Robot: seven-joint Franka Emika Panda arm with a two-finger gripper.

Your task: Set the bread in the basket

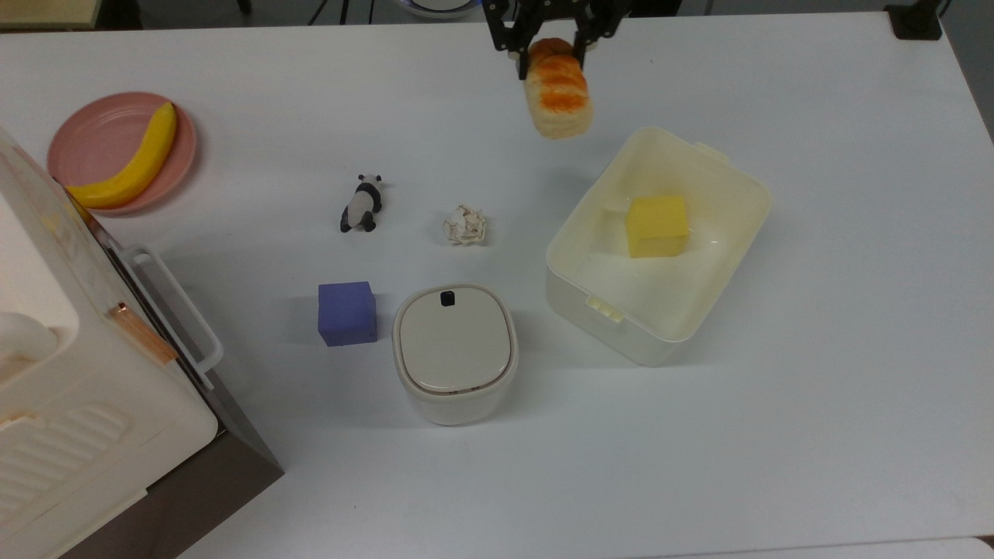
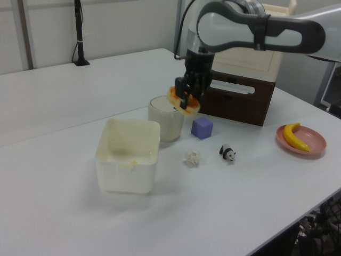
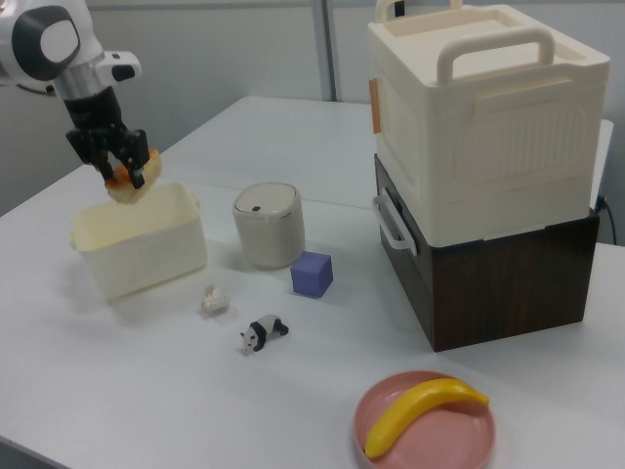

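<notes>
The bread (image 1: 557, 97) (image 2: 183, 101) (image 3: 128, 182), an orange-brown loaf with cream sides, hangs high above the table with my gripper (image 1: 548, 48) (image 2: 185, 96) (image 3: 125, 168) shut on its top end. The basket (image 1: 660, 244) (image 2: 128, 162) (image 3: 137, 239), a cream-white tub, stands on the table with a yellow cube (image 1: 657, 225) inside. In the top view the bread is up and to the left of the basket's rim, outside it. In the right view the bread hovers over the basket's far left corner.
A crumpled paper ball (image 1: 466, 225), a toy panda (image 1: 362, 203), a purple cube (image 1: 347, 313) and a lidded round-cornered container (image 1: 454, 353) lie on the top view's middle. A pink plate (image 1: 99, 130) with a banana (image 1: 132, 163) and a cream cabinet (image 1: 70, 388) sit on the top view's left.
</notes>
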